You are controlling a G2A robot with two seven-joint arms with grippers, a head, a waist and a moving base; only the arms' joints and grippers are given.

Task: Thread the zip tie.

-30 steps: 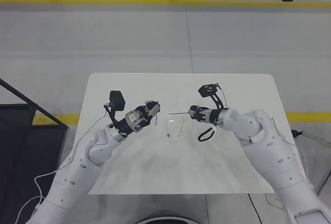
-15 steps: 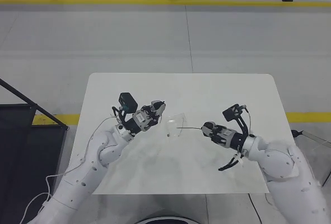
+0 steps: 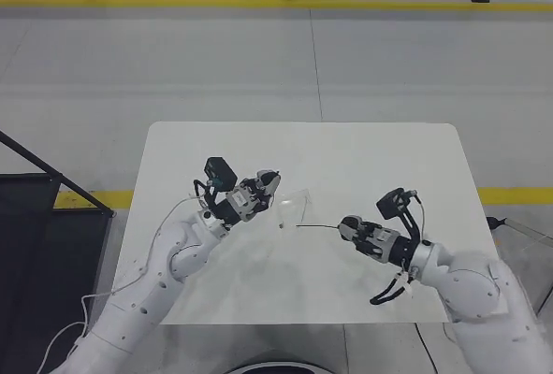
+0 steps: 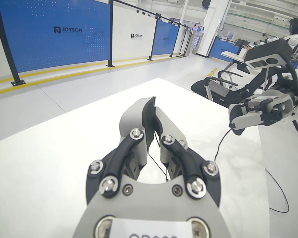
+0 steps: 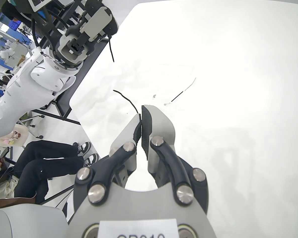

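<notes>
Clamping the zip tie [image 3: 319,225] in the right gripper [image 3: 344,225] right of centre and aiming its tip leftward at the left gripper [image 3: 269,179], itself pinching a short black strip [image 5: 110,50], likely aligning for threading.

Zip tie [image 3: 315,225]: thin black strip, one end pinched between closed fingertips of right gripper [image 5: 141,111]. Free part sticks out from tips with slight curve, pointing toward left arm, held above white table [image 3: 398,159].

Second strip [image 5: 110,50]: also thin and black, clamped in closed fingertips of left gripper [image 3: 269,180]. Short free piece hangs down from tips, a little bent.

Two free ends are near each other but apart, not touching. Locking head too small to tell.
</notes>
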